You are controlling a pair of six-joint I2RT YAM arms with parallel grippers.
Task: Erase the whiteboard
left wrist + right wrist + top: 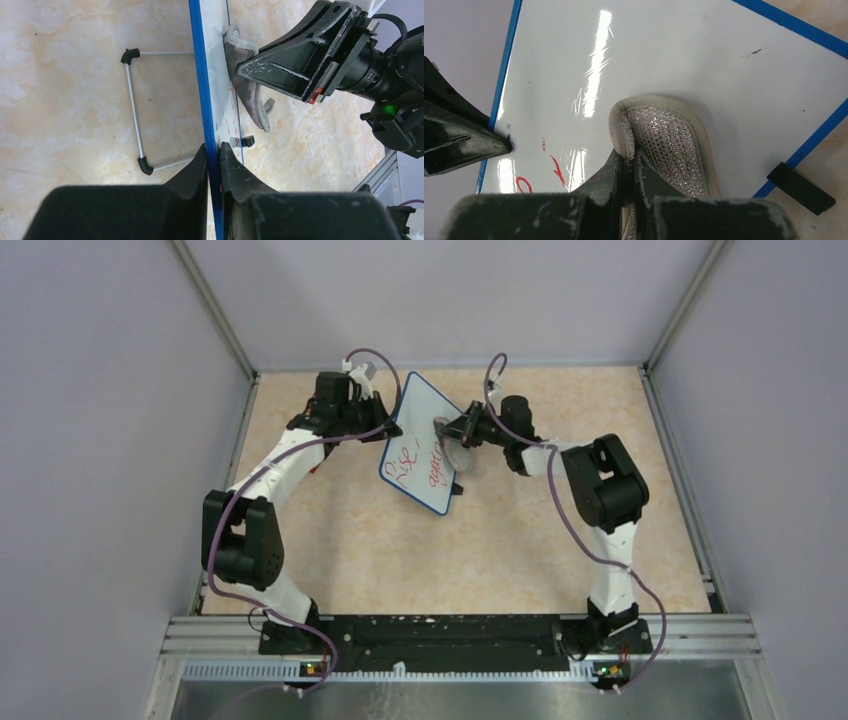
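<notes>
Whiteboard sits mid-far on the desk, tilted steeply with its writing face toward the right arm. Long axis runs far-to-near, near end skewed slightly left. Left pincer clenched on the blue frame, bracing. Right pincer grasping a grey mesh cloth, pressed against the face. Red writing on the near half. Judgement: sweep toward the red with even pressure, and keep the brace firm against the push.

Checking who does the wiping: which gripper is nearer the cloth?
Right. The right gripper is shut on the cloth; the left gripper clamps the whiteboard edge, apart from the cloth.
</notes>
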